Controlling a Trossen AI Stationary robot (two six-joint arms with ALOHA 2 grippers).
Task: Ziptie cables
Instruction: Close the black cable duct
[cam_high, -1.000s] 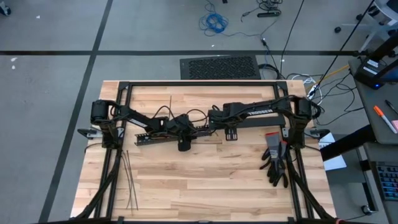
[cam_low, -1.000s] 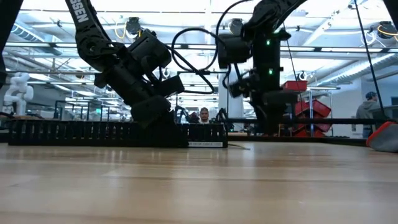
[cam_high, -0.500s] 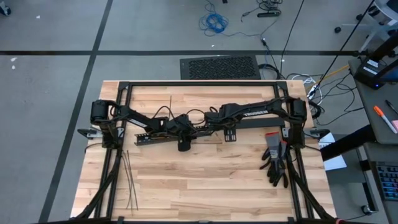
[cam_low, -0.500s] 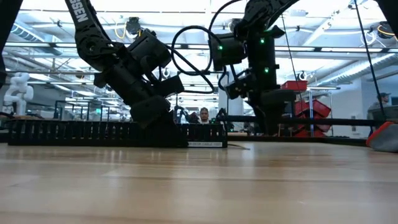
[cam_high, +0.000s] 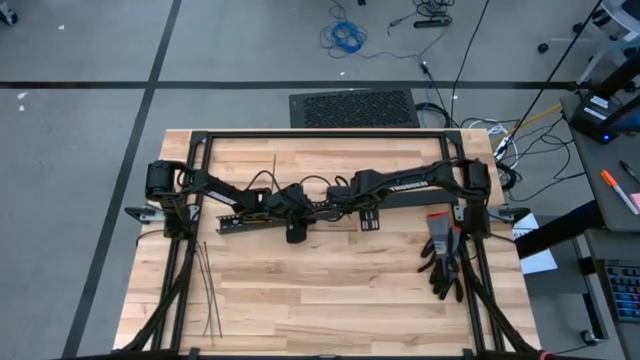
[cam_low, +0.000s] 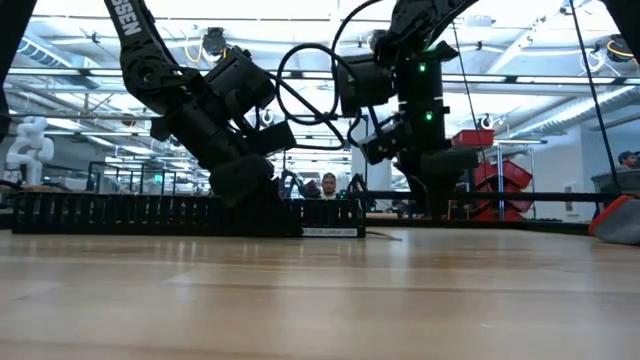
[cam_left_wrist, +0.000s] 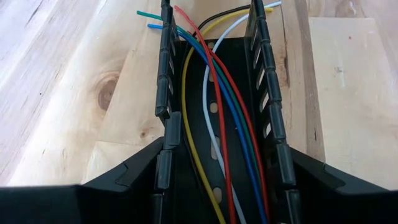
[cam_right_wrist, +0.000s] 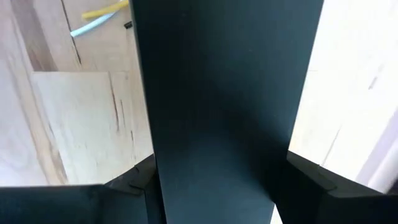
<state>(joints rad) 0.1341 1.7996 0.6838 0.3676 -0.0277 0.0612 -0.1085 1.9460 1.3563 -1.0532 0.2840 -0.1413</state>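
The long black slotted duct (cam_high: 240, 218) lies flat on the table's middle, also seen in the low view (cam_low: 110, 213). The cables (cam_left_wrist: 217, 124), red, blue, yellow, white and green wires, run along inside it. Their ends (cam_left_wrist: 155, 18) stick out past its far end. My left gripper (cam_left_wrist: 225, 155) sits over the duct (cam_high: 295, 215), part open around it. My right gripper (cam_right_wrist: 214, 171) hovers by the duct's right end (cam_high: 340, 195), shut on a flat black strip (cam_right_wrist: 217, 93). The zipties (cam_high: 205, 290) lie on the table near its left edge. One more ziptie (cam_high: 273, 168) lies farther back. My left gripper straddles the duct across its width, one finger outside each slotted wall (cam_left_wrist: 163, 171) (cam_left_wrist: 285, 168). It comes slanting down from the table's left. The duct stays flat on the table. My right gripper has the flat black strip (cam_right_wrist: 217, 143) between its two fingers, filling the gap. It comes from above. The strip runs out of the picture, so I cannot see where its ends are.
A pair of black gloves (cam_high: 443, 262) lies near the table's right edge. A pale patch of the wooden table top lies beside the duct's right end. A black frame (cam_high: 320, 134) runs around the table. Bare wood stretches across the near half (cam_high: 320, 300).
My right arm has moved a little toward the table's left, closer to the duct's right end and to my left gripper. The duct and the cables have kept still.
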